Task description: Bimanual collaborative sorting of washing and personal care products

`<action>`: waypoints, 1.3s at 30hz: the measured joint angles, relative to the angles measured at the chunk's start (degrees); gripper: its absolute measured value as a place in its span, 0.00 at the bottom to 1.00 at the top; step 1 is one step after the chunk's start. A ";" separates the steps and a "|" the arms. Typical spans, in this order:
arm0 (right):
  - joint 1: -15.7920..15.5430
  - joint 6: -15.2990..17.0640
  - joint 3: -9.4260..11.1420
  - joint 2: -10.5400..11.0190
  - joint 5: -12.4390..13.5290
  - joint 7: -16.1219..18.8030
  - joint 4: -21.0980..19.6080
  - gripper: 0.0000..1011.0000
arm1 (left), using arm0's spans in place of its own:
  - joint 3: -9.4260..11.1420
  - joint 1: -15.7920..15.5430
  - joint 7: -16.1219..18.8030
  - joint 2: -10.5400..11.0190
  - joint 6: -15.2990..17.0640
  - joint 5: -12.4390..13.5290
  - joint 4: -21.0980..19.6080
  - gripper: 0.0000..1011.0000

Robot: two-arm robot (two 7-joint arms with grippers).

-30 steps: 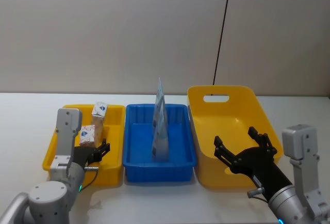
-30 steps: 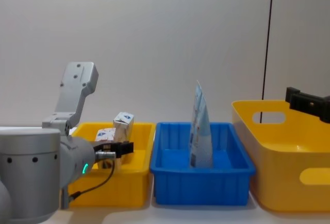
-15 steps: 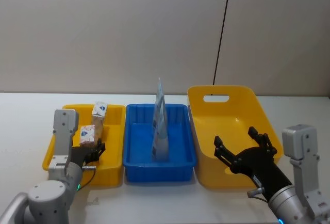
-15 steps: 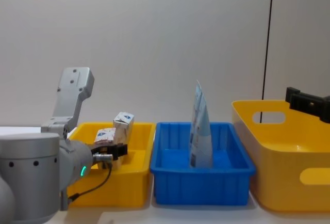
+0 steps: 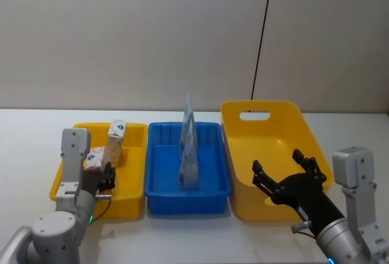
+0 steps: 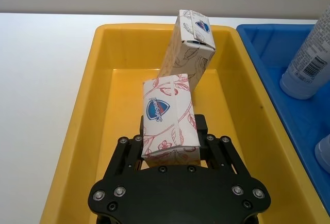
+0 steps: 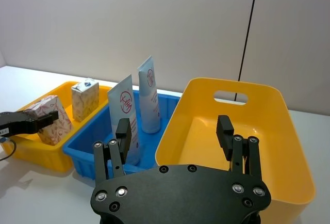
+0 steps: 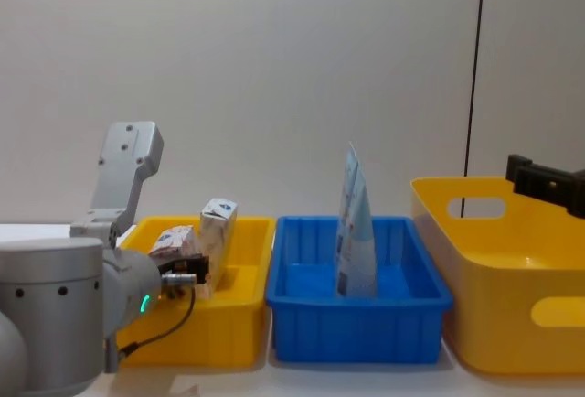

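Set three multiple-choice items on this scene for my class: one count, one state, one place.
1. How many boxes are at the left yellow bin? A two; B one; C four.
2. Which end effector is open? A left; B right; C neither.
3. The pouch stands in: A no bin; B the left yellow bin; C the blue bin.
Answers: 1 A, the leaf-print box plus a carton beyond it. 2 B, the right end effector, by the right yellow bin, is spread, while the left end effector is shut on the leaf-print box. 3 C, it stands upright inside the blue bin.
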 joint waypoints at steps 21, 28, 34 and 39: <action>0.00 0.00 0.00 0.00 0.00 0.00 0.00 0.99 | 0.95 4.26 -2.44 4.38 0.48 3.27 -12.31 0.38; 0.00 0.00 0.00 0.00 0.00 0.00 0.00 0.99 | 1.58 5.72 -5.78 7.57 1.15 4.07 -18.89 0.38; 0.00 0.00 0.00 0.00 0.00 0.00 0.00 0.99 | 2.02 6.75 -10.19 10.92 1.77 4.26 -24.85 0.38; 0.00 0.00 0.00 0.00 0.00 0.00 0.00 0.99 | 2.24 7.25 -14.52 13.53 2.09 3.89 -28.83 0.38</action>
